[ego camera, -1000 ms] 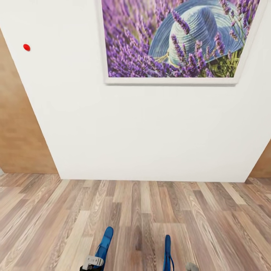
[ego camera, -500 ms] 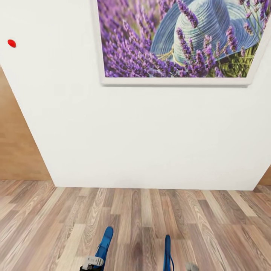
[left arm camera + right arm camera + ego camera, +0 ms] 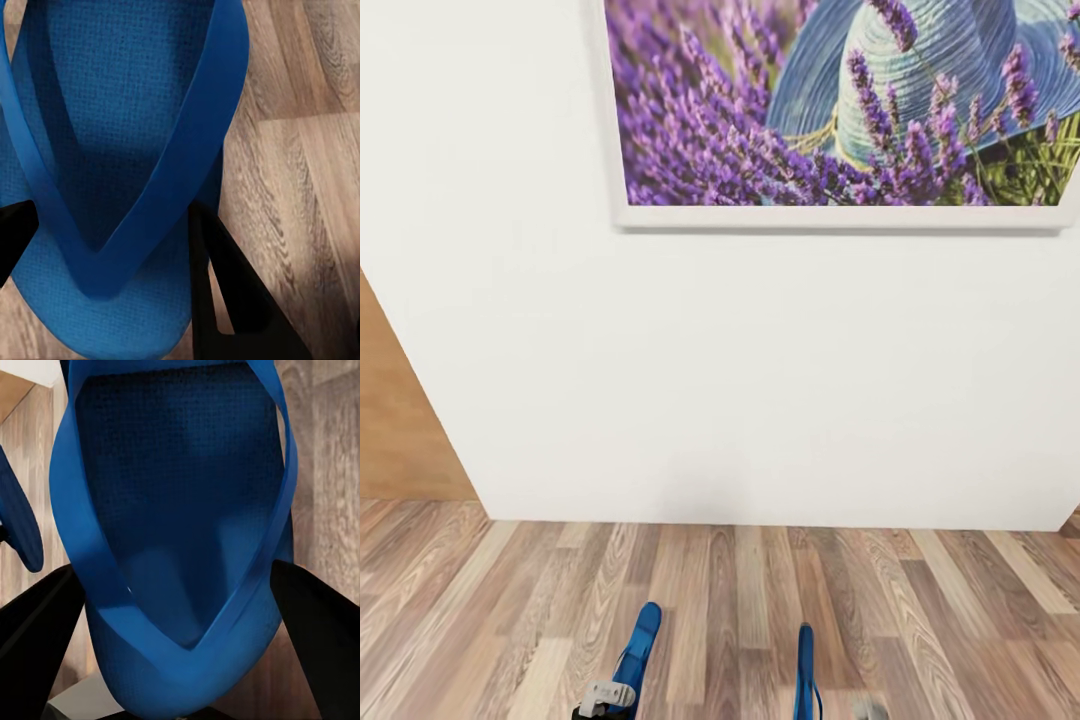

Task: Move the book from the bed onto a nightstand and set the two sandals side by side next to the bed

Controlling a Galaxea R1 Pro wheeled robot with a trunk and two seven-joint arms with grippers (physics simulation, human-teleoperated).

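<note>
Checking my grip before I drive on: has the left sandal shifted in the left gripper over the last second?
No. In the head view the left sandal keeps its place beside the right sandal; only wall and floor slid, so the camera moved.

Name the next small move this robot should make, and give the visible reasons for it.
Probably turn the base away from the white wall. Each claw grips one blue sandal: the left sandal in the left claw, the right sandal in the right claw, above wood floor, with the wall close ahead.
</note>
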